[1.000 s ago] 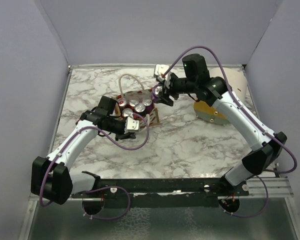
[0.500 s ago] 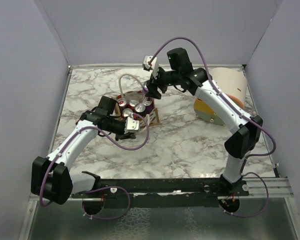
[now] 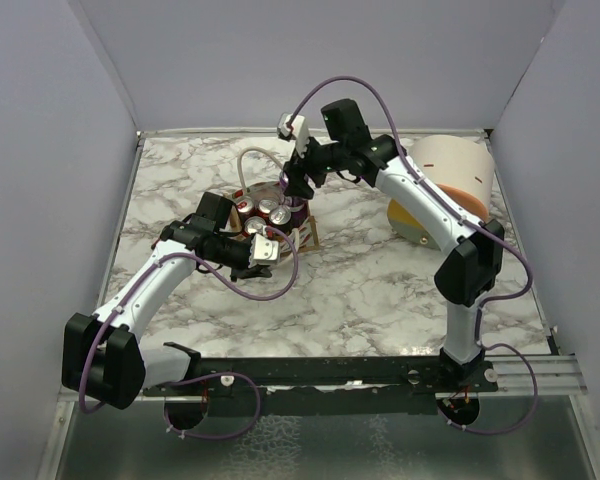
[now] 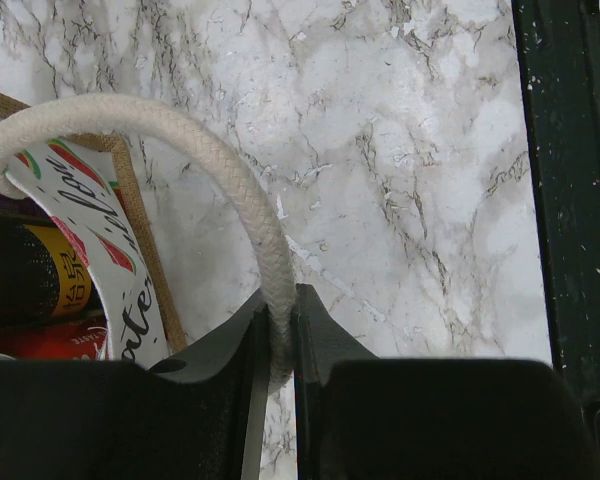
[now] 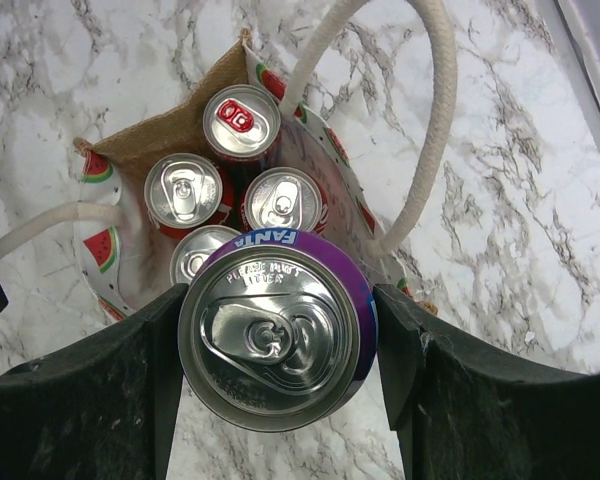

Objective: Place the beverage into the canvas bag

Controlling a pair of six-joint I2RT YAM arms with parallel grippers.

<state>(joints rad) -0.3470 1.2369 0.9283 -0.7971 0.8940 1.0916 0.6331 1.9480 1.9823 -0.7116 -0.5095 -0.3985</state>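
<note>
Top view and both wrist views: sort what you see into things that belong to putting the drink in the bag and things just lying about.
Belong to the job: purple can held in the right gripper; canvas bag; its rope handle, pinched by the left gripper; five cans already inside.
Lying about: peach and yellow container, right of the bag.

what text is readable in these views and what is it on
"FANTA": on the purple can, along its top rim.
Embossed words on that can's lid: "PLEASE DON'T LITTER".
Black script on the canvas bag, on its white panel: cut off, not readable whole.
Characters on the yellow-and-black can inside the bag: partly readable, including "泉".
</note>
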